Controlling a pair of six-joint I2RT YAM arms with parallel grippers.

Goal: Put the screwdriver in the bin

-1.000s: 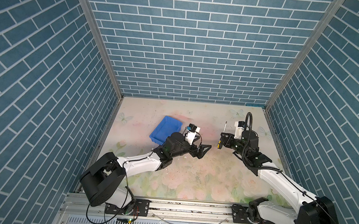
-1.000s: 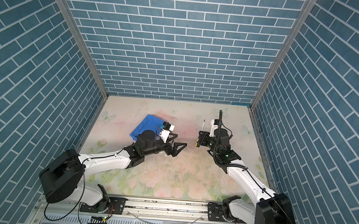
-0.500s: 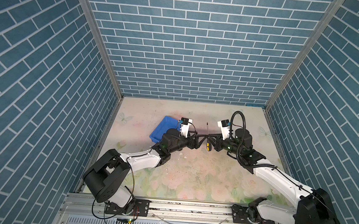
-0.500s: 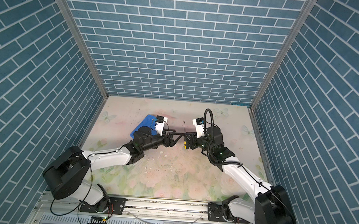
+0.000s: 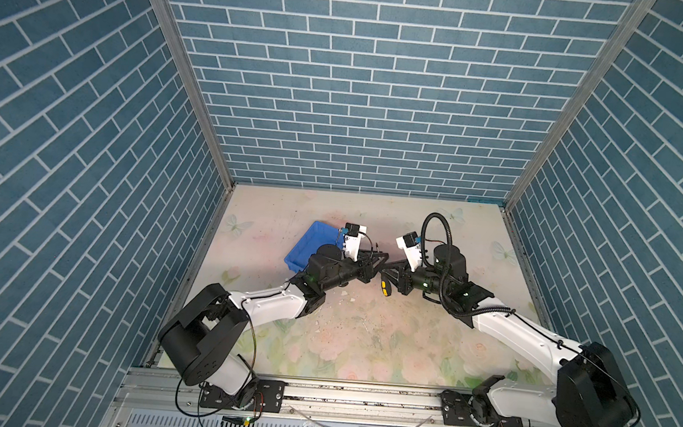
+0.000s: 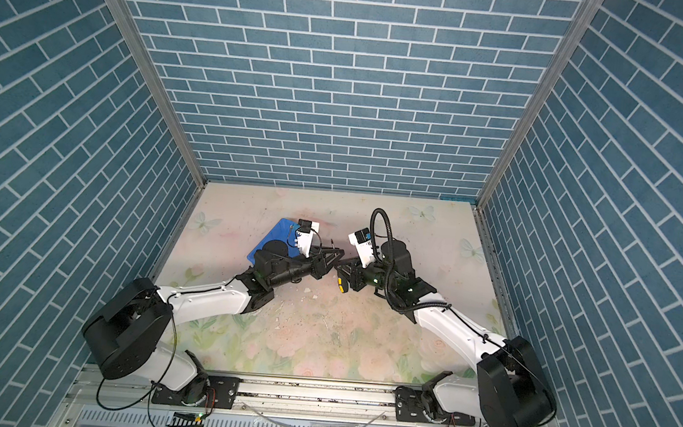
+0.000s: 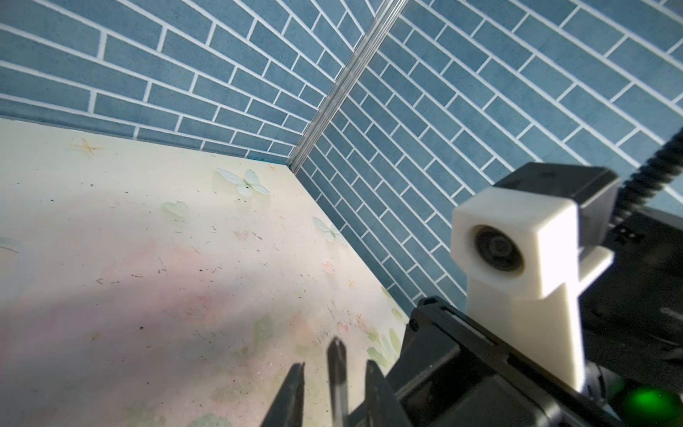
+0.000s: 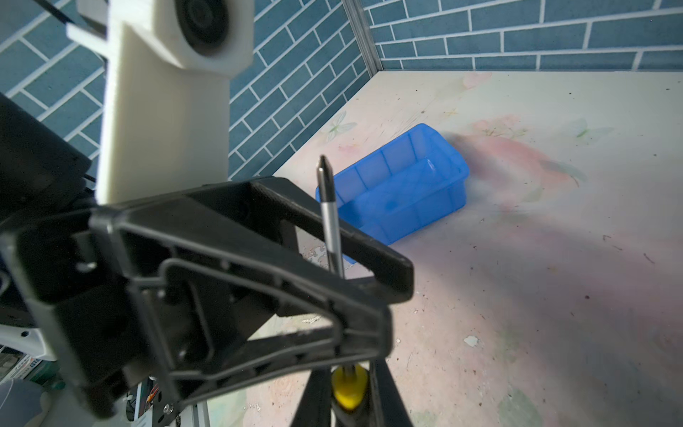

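The floral tabletop [image 5: 362, 349] fills the lower middle of both top views. On it, left of centre, rests the bin [image 5: 308, 241], a bright blue rectangular tray with low ribbed walls and a rimmed edge. In the right wrist view we see only its own blue floor inside.

The two arms meet just right of the bin, at the centre of both top views. The right gripper [image 8: 347, 373] is clamped on the handle of the screwdriver [image 8: 329, 222] and holds it above the tabletop, apart from the bin. The tool has a black handle with a yellow band and a yellow butt end, which shows just below the gripper in both top views. Its thin metal shaft darkens toward a pointed tip.

The left gripper [image 5: 381, 262] has its two fingers on either side of that shaft. In the left wrist view we see a narrow gap between the shaft and each finger, so the left gripper is slightly open around it, and we see no contact.
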